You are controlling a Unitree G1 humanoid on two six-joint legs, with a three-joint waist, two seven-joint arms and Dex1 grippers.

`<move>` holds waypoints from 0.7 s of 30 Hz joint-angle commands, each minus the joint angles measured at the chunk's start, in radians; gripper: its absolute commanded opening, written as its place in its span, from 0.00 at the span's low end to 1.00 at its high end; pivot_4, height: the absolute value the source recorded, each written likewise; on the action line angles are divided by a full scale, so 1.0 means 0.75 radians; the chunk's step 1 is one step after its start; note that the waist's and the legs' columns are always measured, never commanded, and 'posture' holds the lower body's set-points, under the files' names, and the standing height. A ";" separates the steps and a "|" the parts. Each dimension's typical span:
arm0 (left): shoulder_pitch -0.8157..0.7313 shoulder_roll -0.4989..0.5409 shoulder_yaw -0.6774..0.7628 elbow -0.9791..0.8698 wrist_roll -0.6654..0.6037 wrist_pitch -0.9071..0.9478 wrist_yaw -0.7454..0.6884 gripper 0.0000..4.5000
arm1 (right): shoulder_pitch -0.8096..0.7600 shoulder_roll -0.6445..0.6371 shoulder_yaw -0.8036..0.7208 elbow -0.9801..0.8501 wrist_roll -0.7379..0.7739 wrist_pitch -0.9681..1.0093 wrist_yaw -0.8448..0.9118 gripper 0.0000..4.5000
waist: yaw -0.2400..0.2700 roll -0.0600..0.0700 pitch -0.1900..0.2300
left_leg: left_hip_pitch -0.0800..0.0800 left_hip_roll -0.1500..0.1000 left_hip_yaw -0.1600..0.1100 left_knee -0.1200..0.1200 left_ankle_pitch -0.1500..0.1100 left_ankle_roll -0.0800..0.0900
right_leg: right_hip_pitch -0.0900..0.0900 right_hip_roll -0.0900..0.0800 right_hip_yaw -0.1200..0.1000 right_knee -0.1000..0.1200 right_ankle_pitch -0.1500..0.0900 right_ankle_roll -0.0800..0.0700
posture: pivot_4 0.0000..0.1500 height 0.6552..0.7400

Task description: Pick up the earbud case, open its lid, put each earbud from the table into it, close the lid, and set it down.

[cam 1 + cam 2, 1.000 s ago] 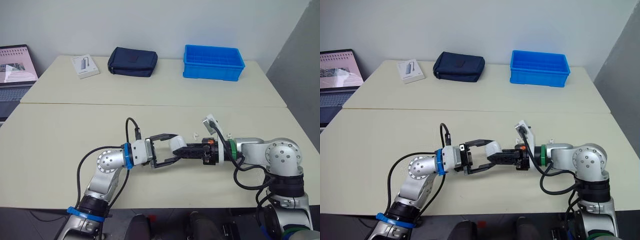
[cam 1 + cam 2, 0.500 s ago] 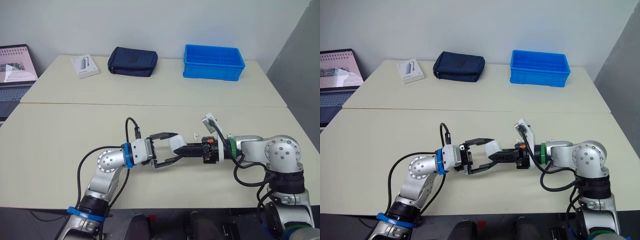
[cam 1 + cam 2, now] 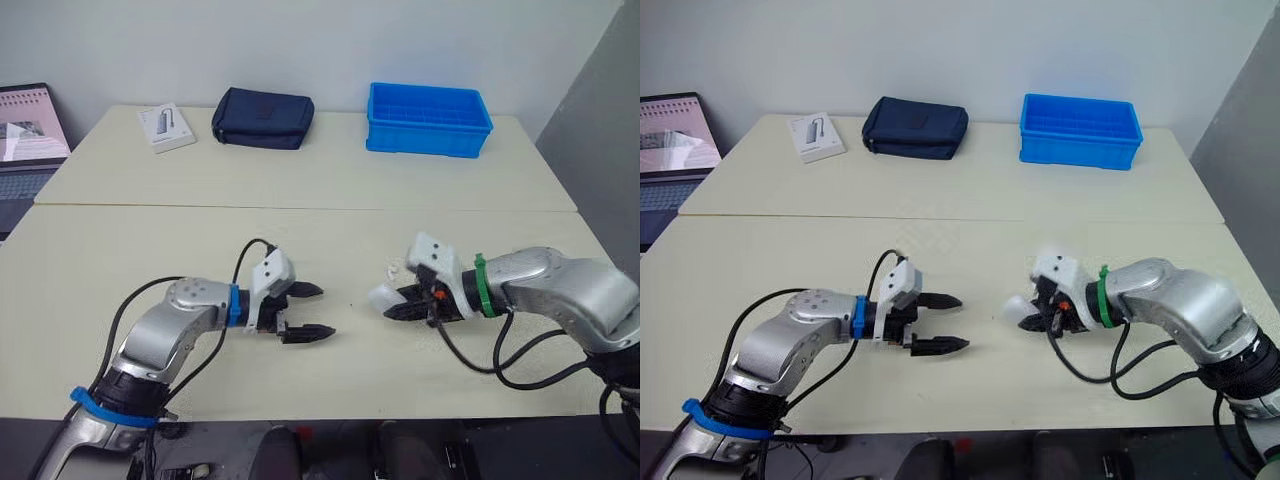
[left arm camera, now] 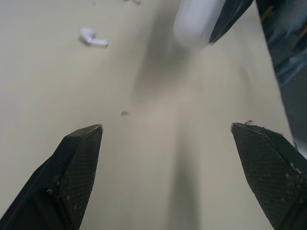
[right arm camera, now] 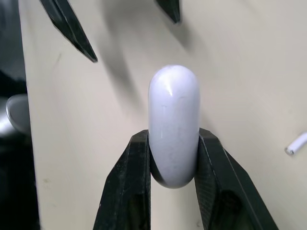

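The white earbud case (image 5: pixel 173 120) has its lid down and sits clamped between the two black fingers of my right gripper (image 3: pixel 400 305), held just above the table right of centre. My left gripper (image 3: pixel 307 312) stands open a short way to the case's left, nothing between its fingers (image 4: pixel 79 158). The left wrist view also catches the case (image 4: pixel 196 21) ahead of those fingers. One white earbud (image 4: pixel 92 38) lies loose on the table near the case, and it shows again as an earbud (image 5: pixel 297 143) at the edge of the right wrist view.
At the back of the table (image 3: pixel 120 250) stand a blue bin (image 3: pixel 428 122), a dark pouch (image 3: pixel 263 118) and a white box (image 3: pixel 166 128). A laptop (image 3: pixel 30 130) sits off the far left edge. A seam crosses the table's middle.
The two arms have drawn apart. My left gripper has backed away to the left from the case, and my right gripper has carried the case to the right. The head camera has shifted too.
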 commanded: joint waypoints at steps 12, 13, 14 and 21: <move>-0.139 -0.094 -0.142 -0.104 0.083 0.005 0.090 1.00 | -0.087 0.062 0.011 -0.041 -0.182 -0.085 0.176 0.17 | 0.007 -0.001 0.000 | 0.001 0.000 -0.001 0.002 0.000 0.000 | 0.000 0.000 0.000 0.004 0.000 0.000 | 1.00 0.91; -0.149 -0.099 -0.145 -0.082 0.091 -0.018 0.083 1.00 | -0.090 0.066 0.012 -0.044 -0.188 -0.084 0.184 0.17 | 0.007 -0.001 0.000 | 0.001 0.000 -0.001 0.002 0.000 0.000 | 0.000 0.000 0.000 0.004 0.000 0.000 | 1.00 0.91; -0.160 -0.104 -0.147 -0.062 0.098 -0.034 0.078 1.00 | -0.092 0.069 0.012 -0.047 -0.192 -0.082 0.190 0.17 | 0.008 -0.001 0.000 | 0.001 0.000 -0.001 0.002 0.000 0.000 | 0.000 0.000 0.000 0.004 0.000 0.000 | 1.00 0.91; -0.198 -0.132 -0.144 0.010 0.093 -0.090 0.015 1.00 | -0.090 0.076 0.011 -0.065 -0.215 -0.079 0.225 0.17 | 0.008 -0.001 0.000 | 0.001 0.000 0.000 0.003 0.000 0.000 | 0.000 0.000 0.001 0.005 0.001 -0.002 | 1.00 0.91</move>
